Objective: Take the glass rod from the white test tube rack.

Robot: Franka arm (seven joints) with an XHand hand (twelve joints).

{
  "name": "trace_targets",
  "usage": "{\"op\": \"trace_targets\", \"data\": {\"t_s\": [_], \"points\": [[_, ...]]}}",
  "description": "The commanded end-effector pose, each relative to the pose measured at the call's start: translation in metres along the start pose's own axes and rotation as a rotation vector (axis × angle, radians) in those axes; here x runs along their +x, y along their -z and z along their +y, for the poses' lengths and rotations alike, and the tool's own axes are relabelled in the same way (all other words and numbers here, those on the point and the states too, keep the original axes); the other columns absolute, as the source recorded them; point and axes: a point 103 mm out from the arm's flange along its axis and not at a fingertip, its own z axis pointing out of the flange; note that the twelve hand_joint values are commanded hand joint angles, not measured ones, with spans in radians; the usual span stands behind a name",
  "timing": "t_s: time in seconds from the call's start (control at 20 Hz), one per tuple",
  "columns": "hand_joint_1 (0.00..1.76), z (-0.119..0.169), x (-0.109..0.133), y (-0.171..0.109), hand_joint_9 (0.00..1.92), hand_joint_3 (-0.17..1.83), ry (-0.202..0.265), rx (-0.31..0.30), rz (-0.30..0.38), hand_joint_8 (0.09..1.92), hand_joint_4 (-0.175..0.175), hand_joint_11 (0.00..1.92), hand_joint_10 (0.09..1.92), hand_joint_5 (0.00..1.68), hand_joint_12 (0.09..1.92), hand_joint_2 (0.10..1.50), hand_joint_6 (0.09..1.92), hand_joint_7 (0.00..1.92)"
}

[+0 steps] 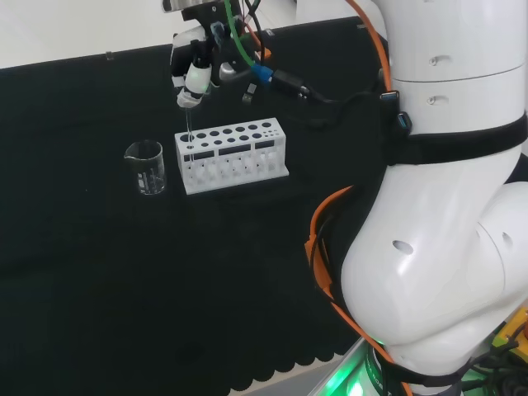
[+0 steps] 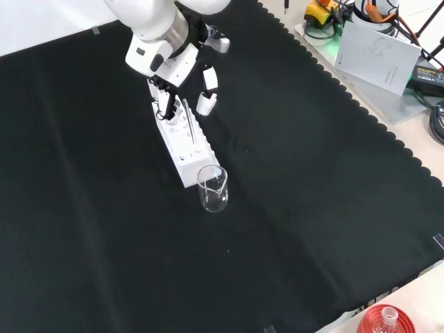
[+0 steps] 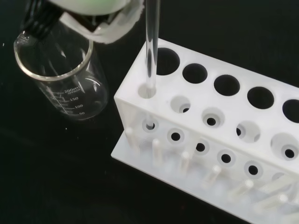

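The white test tube rack (image 1: pixel 233 154) stands on the black cloth, and in the front view the rack (image 2: pixel 182 148) sits just below the hand. A thin clear glass rod (image 1: pixel 189 136) rises upright from the small corner hole at the rack's beaker end. My hand (image 1: pixel 195 76) hovers above that corner, fingers still apart on either side of the rod's top. In the front view the hand (image 2: pixel 186 68) is open around the rod (image 2: pixel 189 122) over the rack. The wrist view shows the rod (image 3: pixel 150 51) passing down through the rack's (image 3: pixel 215 140) corner hole, its lower end still inside.
An empty glass beaker (image 1: pixel 146 167) stands close beside the rack's rod end, seen as the beaker (image 2: pixel 212 188) and the beaker (image 3: pixel 63 77). A flask on a red ribbed stand (image 2: pixel 385 321) sits off the cloth's corner. Papers and gear (image 2: pixel 378 52) lie beyond the scalloped cloth edge.
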Motion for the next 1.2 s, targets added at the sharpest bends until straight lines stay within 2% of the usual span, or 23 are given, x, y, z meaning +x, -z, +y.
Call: {"op": "trace_targets", "data": {"t_s": [0.05, 0.75, 1.2], "points": [[1.00, 0.0015, -0.0014, 0.0012, 1.12, 0.70, 0.000, 0.006, -0.011, 0.80, -0.175, 1.08, 0.64, 0.69, 1.14, 0.61, 0.92, 0.91], [1.11, 0.0024, -0.0066, 0.0037, 1.32, 0.75, -0.009, -0.003, -0.023, 0.71, -0.175, 1.32, 0.48, 0.86, 0.96, 0.62, 0.83, 1.11], [1.10, 0.0030, -0.0021, 0.0050, 1.35, 0.78, -0.017, 0.019, -0.022, 0.70, -0.175, 1.33, 0.44, 0.86, 0.94, 0.59, 0.84, 1.12]]}}
